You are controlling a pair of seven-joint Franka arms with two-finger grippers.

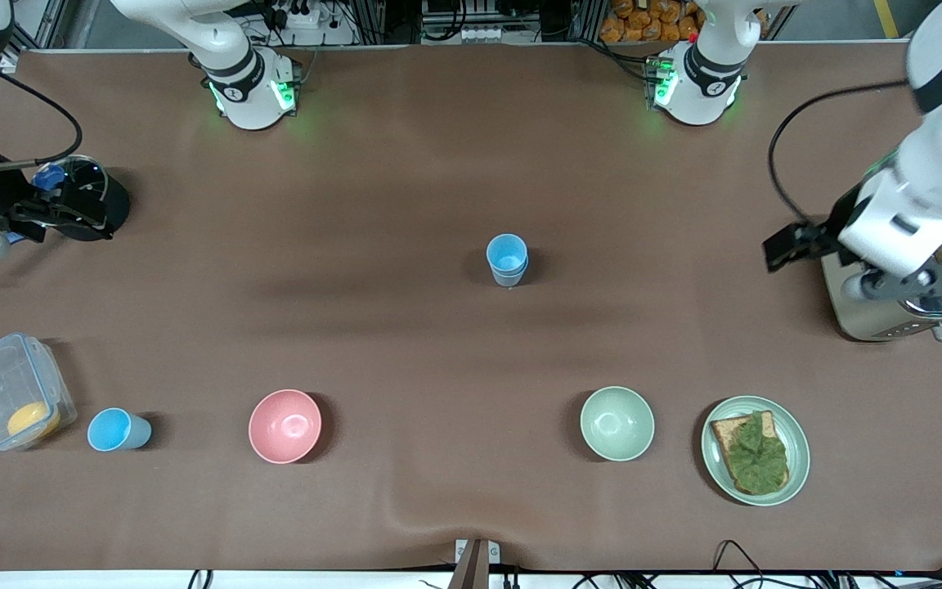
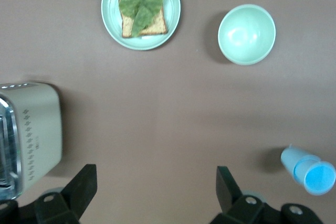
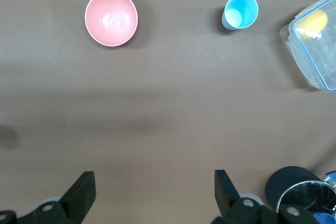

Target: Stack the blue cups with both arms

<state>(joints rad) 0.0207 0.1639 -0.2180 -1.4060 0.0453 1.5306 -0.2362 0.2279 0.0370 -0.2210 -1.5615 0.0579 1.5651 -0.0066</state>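
Stacked blue cups [image 1: 508, 259] stand mid-table; a lone blue cup [image 1: 117, 430] sits at the pink bowl's [image 1: 284, 425] nine o'clock; left gripper [image 2: 155, 190] spread over the toaster [image 1: 888, 307]; right gripper [image 3: 152, 190] spread over bare table.

Brown-covered table [image 1: 438, 343], cables and metal framing along its robot-side edge.

Two blue cups nested [image 1: 508, 259] upright, mid bench; single blue cup [image 1: 118, 429] upright, nearer cam, w/ right arm's end.
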